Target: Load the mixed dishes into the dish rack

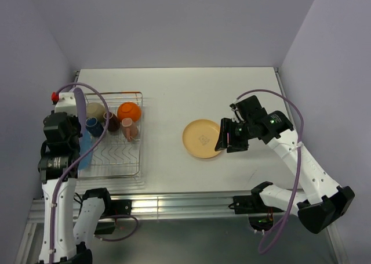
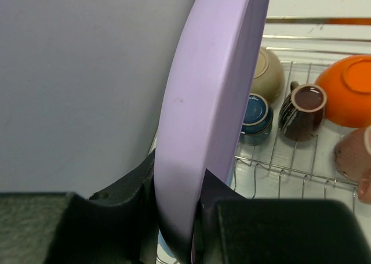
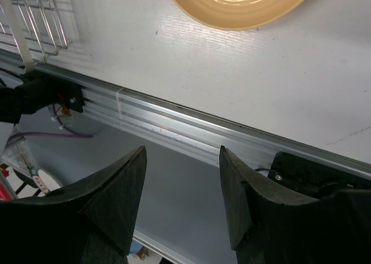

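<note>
Left gripper (image 2: 177, 203) is pinching stiff, likely slick round lilac plate (image 2: 214, 101) at 6 o'clock rim; right gripper (image 3: 182, 159) is gaping empty.

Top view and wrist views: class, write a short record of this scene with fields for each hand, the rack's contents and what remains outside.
left hand: shut on lilac plate, held on edge at the dish rack's left side
right hand: open, empty, by the tan plate
in rack: cream bowl, orange bowl, dark blue mug, dark brown mug, pinkish mug, blue plate
outside rack: tan plate, flat on table
</note>
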